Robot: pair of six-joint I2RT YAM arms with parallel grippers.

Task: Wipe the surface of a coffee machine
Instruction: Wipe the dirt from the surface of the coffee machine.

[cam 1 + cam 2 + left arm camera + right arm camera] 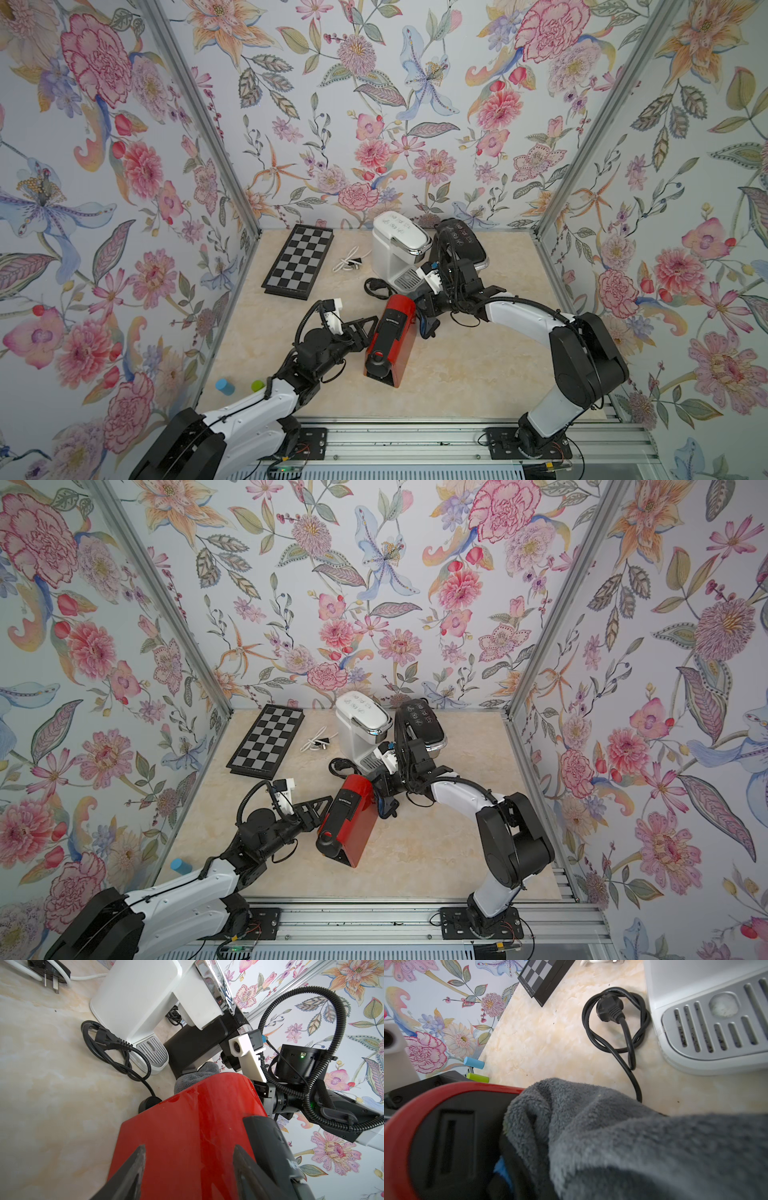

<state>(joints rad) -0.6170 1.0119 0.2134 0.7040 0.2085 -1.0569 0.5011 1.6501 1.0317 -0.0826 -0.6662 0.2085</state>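
Red and glossy, the red coffee machine stands near the middle of the marbled worktop, set at an angle, with its spout end toward the front rail and its back toward a white coffee machine and a black coffee machine by the rear wall. The jaws of the left arm stand apart, their tips against the machine's red side panel. The jaws of the right arm are clamped together on a grey cloth, which lies bunched against the back of the red machine; the cloth hides the jaws in the right wrist view. A coiled black power cord lies just beside the white machine's drip tray. A chessboard and a white cable lie further left, and a blue cylinder and a green cylinder sit at the worktop's left edge.
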